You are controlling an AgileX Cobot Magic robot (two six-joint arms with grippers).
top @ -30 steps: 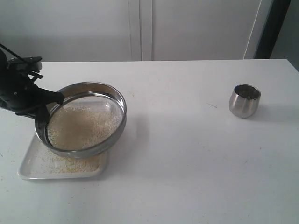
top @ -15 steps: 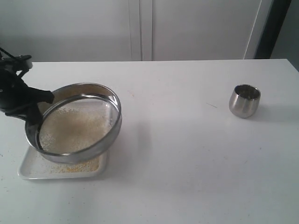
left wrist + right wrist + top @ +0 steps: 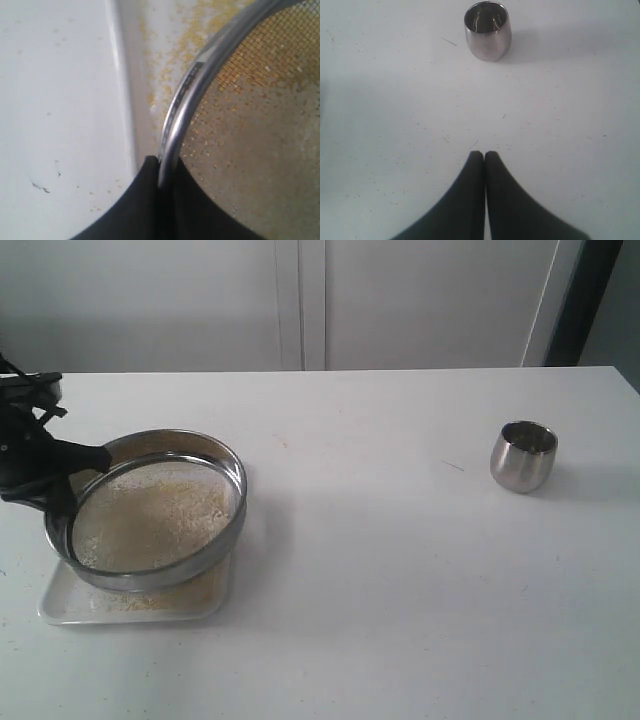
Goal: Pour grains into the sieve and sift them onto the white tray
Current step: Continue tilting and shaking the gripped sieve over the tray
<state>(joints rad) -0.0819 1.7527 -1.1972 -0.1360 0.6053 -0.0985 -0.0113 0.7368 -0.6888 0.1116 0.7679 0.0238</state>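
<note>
The round steel sieve hangs tilted just above the white tray at the table's left front. My left gripper is shut on the sieve's left rim, one finger on each side of the steel wall. Pale and golden grains lie on the mesh. Fine golden grains are scattered on the tray below it. My right gripper is shut and empty, well above bare table; it is out of the exterior view.
A small rounded steel cup stands upright on the table's right side, also in the right wrist view, beyond the shut fingers. The white table stretches between the sieve and the cup. A pale wall runs behind.
The left gripper has carried the sieve leftward and slightly lower over the tray. The sieve now sits less tilted. The cup has not moved.
</note>
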